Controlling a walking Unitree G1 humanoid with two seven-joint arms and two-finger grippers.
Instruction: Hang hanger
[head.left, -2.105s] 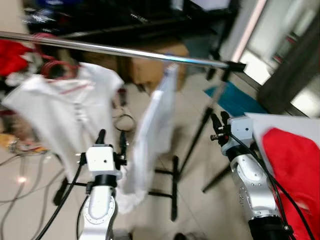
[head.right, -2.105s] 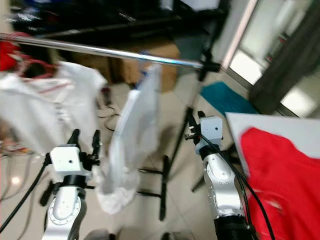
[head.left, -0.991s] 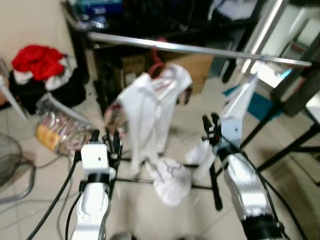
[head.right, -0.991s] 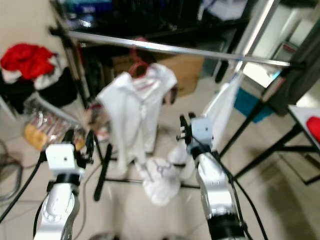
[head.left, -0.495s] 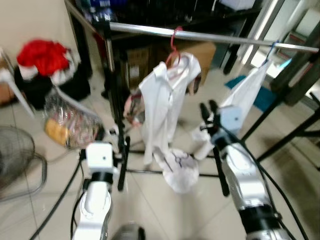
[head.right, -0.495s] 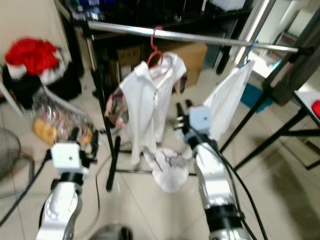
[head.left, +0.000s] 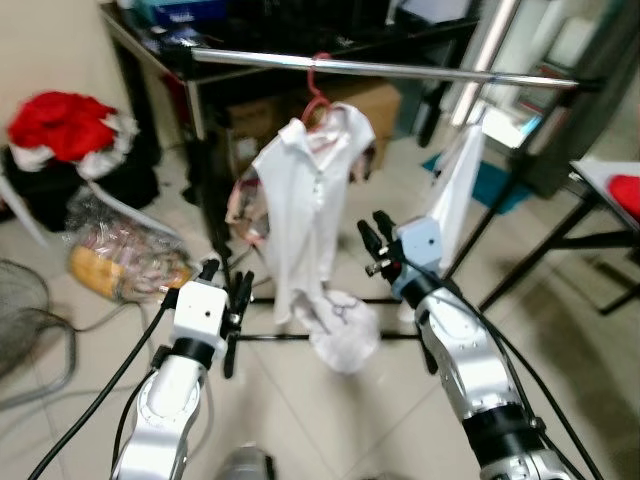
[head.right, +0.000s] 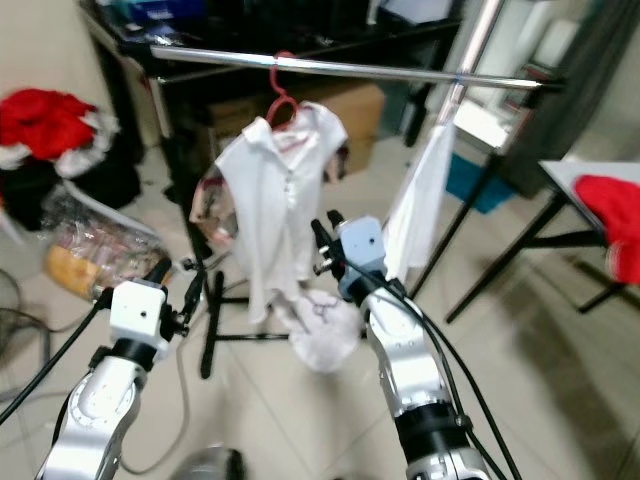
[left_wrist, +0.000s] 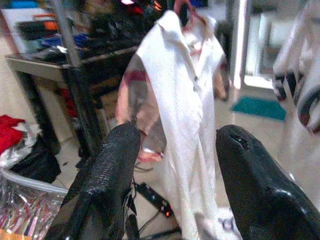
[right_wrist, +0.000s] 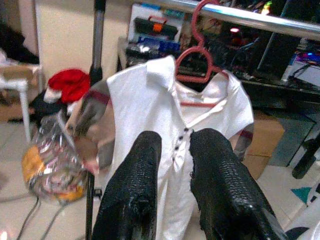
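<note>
We're looking at the silver clothes rail (head.left: 400, 68), and the red hanger (head.left: 317, 95) is hooked over it, carrying a white polo shirt (head.left: 310, 190) that droops straight down from the bar. Further along the rail toward our right hangs a second white garment (head.left: 458, 195), and on the pale tiled floor (head.left: 330, 420) under the rail lies a crumpled white cloth (head.left: 342, 335), up against the rack's black foot bar.

Our left gripper (head.left: 228, 300) sits low, below and left of the rail, fingers spread wide with nothing between them. Our right gripper (head.left: 372, 240) is well below the rail beside the hanging shirt, its two fingers nearly pressed together, only a narrow gap showing, and empty.

Left of the rail there's a heap of red and white clothes (head.left: 62, 125) on something dark, and a clear plastic bag (head.left: 125, 255) on the tiles. Behind the rail stands a cardboard box (head.left: 365, 115) and dark shelving. Far right of the rail, a red cloth (head.left: 622, 192) rests on a white table.
</note>
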